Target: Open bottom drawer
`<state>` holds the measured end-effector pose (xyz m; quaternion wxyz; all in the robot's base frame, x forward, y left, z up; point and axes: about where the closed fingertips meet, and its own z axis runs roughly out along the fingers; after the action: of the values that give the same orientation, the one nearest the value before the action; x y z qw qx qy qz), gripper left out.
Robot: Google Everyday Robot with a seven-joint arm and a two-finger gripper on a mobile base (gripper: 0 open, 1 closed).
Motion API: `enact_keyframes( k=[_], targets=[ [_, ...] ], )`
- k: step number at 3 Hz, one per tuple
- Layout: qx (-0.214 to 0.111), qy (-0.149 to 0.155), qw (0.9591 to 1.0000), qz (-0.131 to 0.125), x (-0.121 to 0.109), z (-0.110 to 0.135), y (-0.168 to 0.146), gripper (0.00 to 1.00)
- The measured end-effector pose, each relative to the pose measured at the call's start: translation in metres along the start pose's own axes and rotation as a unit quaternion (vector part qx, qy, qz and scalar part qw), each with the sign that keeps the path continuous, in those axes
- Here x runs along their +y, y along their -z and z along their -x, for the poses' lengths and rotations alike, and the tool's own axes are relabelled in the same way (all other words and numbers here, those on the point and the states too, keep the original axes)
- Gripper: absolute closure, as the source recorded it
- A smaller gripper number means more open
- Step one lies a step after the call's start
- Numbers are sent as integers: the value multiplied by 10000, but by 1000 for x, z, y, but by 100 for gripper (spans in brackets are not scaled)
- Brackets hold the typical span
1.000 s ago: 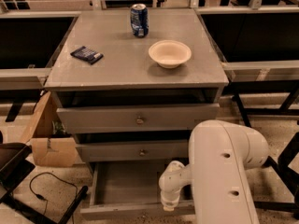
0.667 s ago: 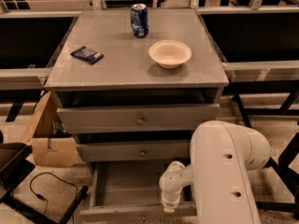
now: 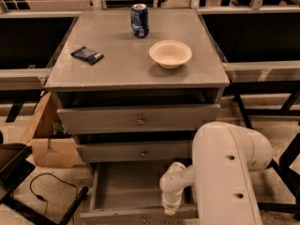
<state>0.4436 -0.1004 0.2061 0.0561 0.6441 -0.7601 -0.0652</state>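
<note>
tool (image 3: 169, 211) low, at front panel | bottom drawer (image 3: 131, 187) stands open

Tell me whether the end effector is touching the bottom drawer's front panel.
Cannot tell. The camera view shows the end effector at the front edge of the open bottom drawer, but no plain contact or gap.

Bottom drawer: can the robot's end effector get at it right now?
Probably yes. The end effector hangs right at the front edge of the pulled-out bottom drawer, with nothing between them.
</note>
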Motion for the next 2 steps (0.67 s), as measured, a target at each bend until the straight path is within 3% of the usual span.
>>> enact_keyframes(
  k=[2],
  targets=[
    [44, -53, 9997, 235, 15, -4, -4, 100]
  ],
)
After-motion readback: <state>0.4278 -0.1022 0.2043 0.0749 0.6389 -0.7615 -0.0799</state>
